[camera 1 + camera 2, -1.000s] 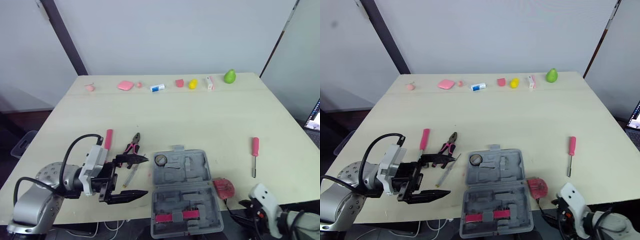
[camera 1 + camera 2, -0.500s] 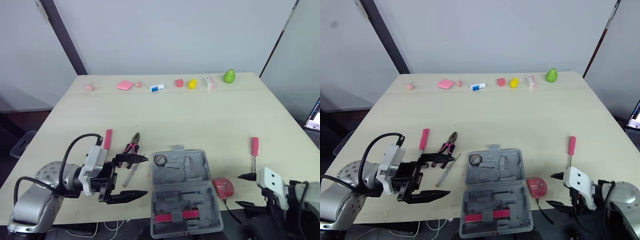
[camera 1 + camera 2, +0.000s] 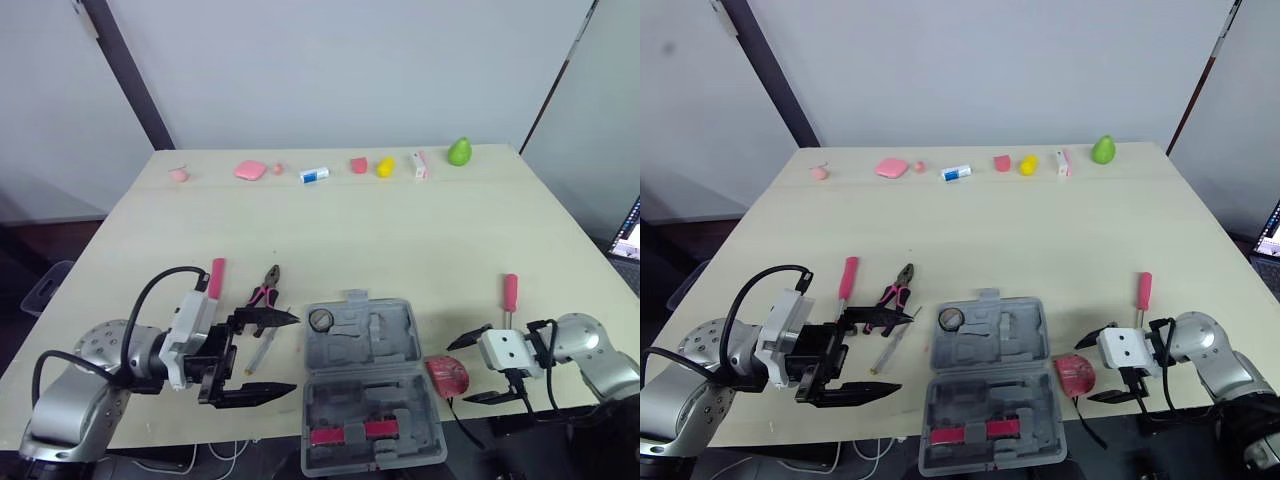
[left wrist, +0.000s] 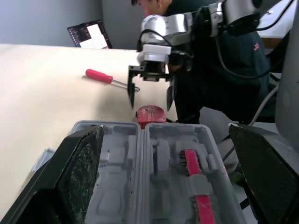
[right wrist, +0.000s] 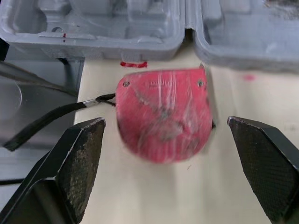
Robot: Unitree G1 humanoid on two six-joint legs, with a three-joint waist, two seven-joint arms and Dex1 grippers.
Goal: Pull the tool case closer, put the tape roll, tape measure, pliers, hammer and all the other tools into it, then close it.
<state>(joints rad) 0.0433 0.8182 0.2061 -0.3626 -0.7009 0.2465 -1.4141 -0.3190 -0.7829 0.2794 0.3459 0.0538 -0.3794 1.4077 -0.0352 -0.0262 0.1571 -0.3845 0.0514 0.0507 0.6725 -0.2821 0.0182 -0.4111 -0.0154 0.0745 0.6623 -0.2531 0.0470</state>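
Now the grey plastic tool case [image 3: 372,385] lies open at the near edge of the pale wooden table [image 3: 400,230], with both moulded halves flat. A small dark-rimmed tape roll [image 3: 321,320] sits in the far-left corner of the far half. Pink-handled pieces [image 3: 345,433] are seated in the near half.

Just beside the case on its right lies the flat red tape measure [image 3: 447,374], with a black cord [image 5: 51,119] trailing from it over the table edge. The right gripper [image 3: 456,374] points at it from the right with its two black fingers spread wide, one on the far side and one on the near side. In the right wrist view both fingers [image 5: 70,172] stand clear of the tape measure, not touching it.

The left gripper [image 3: 292,352] hovers left of the case, its fingers also spread apart and holding nothing, tips close to the case's left wall. Around it lie a slim silver tool [image 3: 262,352] and the pliers with pink-and-black handles [image 3: 264,291]. A pink-handled tool [image 3: 216,278] lies further left.

A pink-handled screwdriver [image 3: 510,310] lies well to the right of the case, beyond the right gripper. A row of small coloured items, among them a green pear-shaped one [image 3: 459,152], lines the far edge.
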